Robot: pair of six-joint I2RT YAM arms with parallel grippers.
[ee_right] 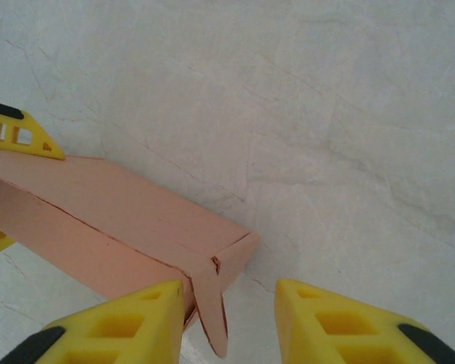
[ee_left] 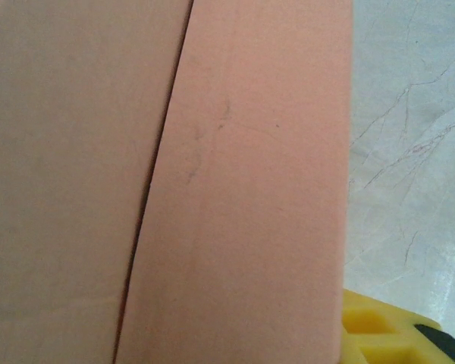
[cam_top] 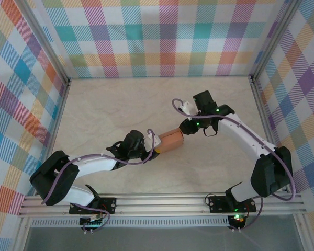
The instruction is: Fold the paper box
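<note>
You have 1 paper box (cam_top: 171, 140), a salmon-orange sleeve lying lengthwise near the middle of the desk (cam_top: 120, 104), stretched between your 2 hands. Your left hand (cam_top: 156, 145) is clamped on the box's left end, with its 2 yellow fingertips (ee_right: 19, 136) pressed against opposite sides of the card. Your right hand (ee_right: 227, 322) stands partly open at the other end, where 1 loose flap (ee_right: 212, 318) hangs between its 2 yellow fingers; 1 finger touches the box's corner and the other stands clear of the flap, so this hand has hold of nothing.
</note>
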